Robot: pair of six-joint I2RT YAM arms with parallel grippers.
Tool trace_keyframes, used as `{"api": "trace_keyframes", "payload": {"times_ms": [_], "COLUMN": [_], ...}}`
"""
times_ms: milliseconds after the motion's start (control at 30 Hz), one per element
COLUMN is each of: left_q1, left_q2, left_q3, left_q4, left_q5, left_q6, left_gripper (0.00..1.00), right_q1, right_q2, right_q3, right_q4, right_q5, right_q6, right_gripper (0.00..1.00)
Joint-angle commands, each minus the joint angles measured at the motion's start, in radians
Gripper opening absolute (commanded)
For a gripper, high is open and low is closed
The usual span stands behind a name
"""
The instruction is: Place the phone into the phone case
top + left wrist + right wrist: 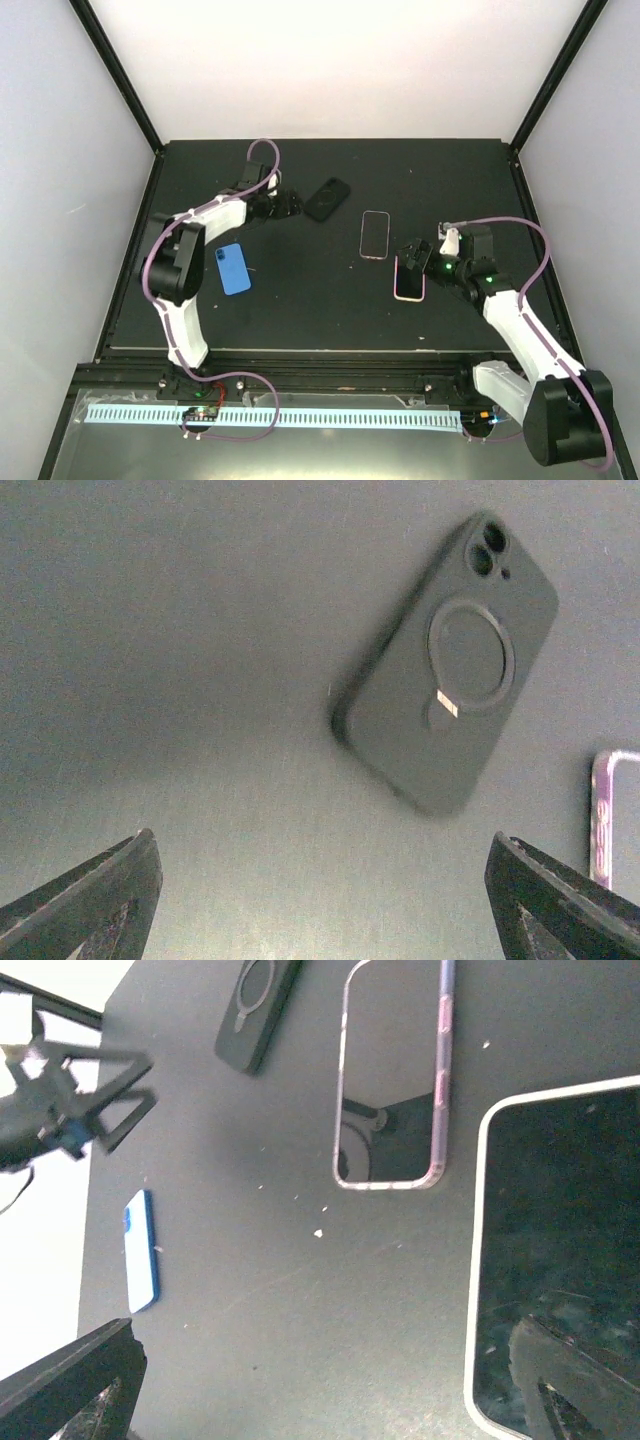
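The left arm [182, 318] and right arm [523, 322] share white links, black joints, purple cables [263, 141].

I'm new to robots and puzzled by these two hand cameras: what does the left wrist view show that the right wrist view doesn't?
Only the left wrist view shows the camera-hole end of the dark case. Only the right wrist view shows the phone with a white edge and a blue phone-shaped item. Both show the dark case and the clear case.

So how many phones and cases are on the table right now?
4: black case far centre, clear case beside it, white-rimmed phone near right, blue one near left. None seem hidden.
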Motion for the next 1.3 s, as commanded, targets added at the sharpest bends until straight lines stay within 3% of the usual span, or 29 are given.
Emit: {"api": "trace_keyframes", "payload": {"times_ms": [0, 133, 433, 700, 1033, 1267], "left_q1": [0.002, 0.001, -0.025, -0.138, -0.235, -0.244], "left_q2": [0.137, 0.257, 0.400, 0.405, 0.477, 0.522], "left_q3": [0.197, 0.339, 0.499, 0.544, 0.711, 0.734], "left_q4": [-0.017, -0.060, -0.116, -0.194, -0.418, -0.466], "left_q5": [0.038, 0.068, 0.122, -0.032, -0.294, -0.436], "left_q6": [0.061, 0.085, 0.081, 0.156, 0.244, 0.245], "left_gripper": [0.90, 0.91, 0.83, 0.90, 0.98, 0.99], "right_q1": [0.029, 0.038, 0.038, 0.039, 0.039, 0.037], "right_q2": [-0.041, -0.061, -0.085, -0.082, -0.106, -0.177], "right_q3": [-0.038, -0.039, -0.060, -0.068, -0.068, -0.066], "right_q4": [0.051, 0.017, 0.014, -0.006, -0.022, -0.047], "right_q5": [-0.055, -0.053, -0.045, -0.057, -0.069, -0.069], "right_q6": [0.028, 0.004, 0.005, -0.010, -0.018, -0.015], "right_gripper": [1.00, 1.00, 1.00, 1.00, 1.00, 1.00]}}
